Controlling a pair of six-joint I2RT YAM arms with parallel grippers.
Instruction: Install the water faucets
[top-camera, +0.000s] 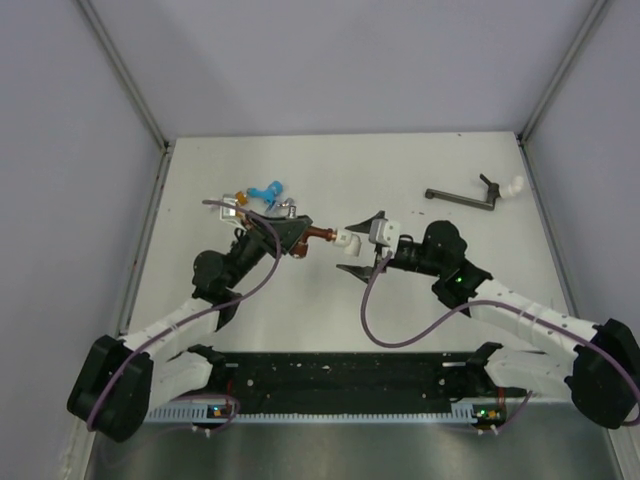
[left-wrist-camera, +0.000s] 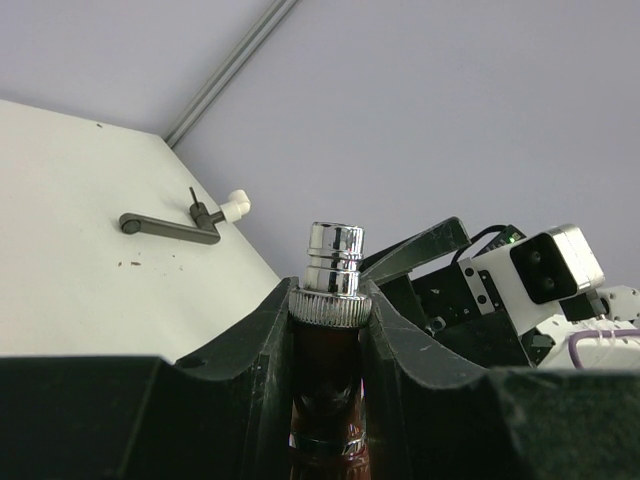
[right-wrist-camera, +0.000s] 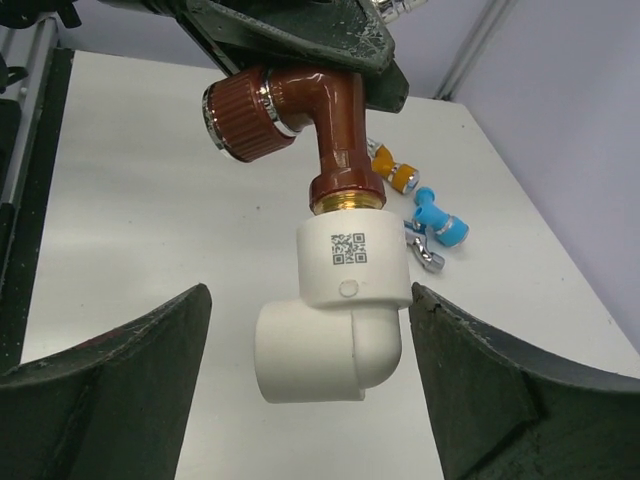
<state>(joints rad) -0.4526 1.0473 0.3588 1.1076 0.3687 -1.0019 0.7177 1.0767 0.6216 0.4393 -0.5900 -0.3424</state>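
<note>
My left gripper (top-camera: 300, 238) is shut on a dark red-brown water faucet (right-wrist-camera: 335, 120), held above the table. Its silvery tip (left-wrist-camera: 333, 262) sticks out past the fingertips in the left wrist view. A white elbow fitting (right-wrist-camera: 340, 300) with a printed code is threaded onto the faucet's brass end. My right gripper (right-wrist-camera: 310, 320) is open, with one finger on each side of the elbow. The right finger is close to the elbow and the left finger is well apart from it. Orange (right-wrist-camera: 392, 168) and light blue (right-wrist-camera: 438, 222) faucets lie on the table behind.
A dark metal bar (top-camera: 460, 198) with a small white fitting (top-camera: 513, 186) lies at the back right. The loose faucets (top-camera: 266, 190) lie in a cluster at the back left. Grey walls enclose the white table (top-camera: 400, 310) on three sides.
</note>
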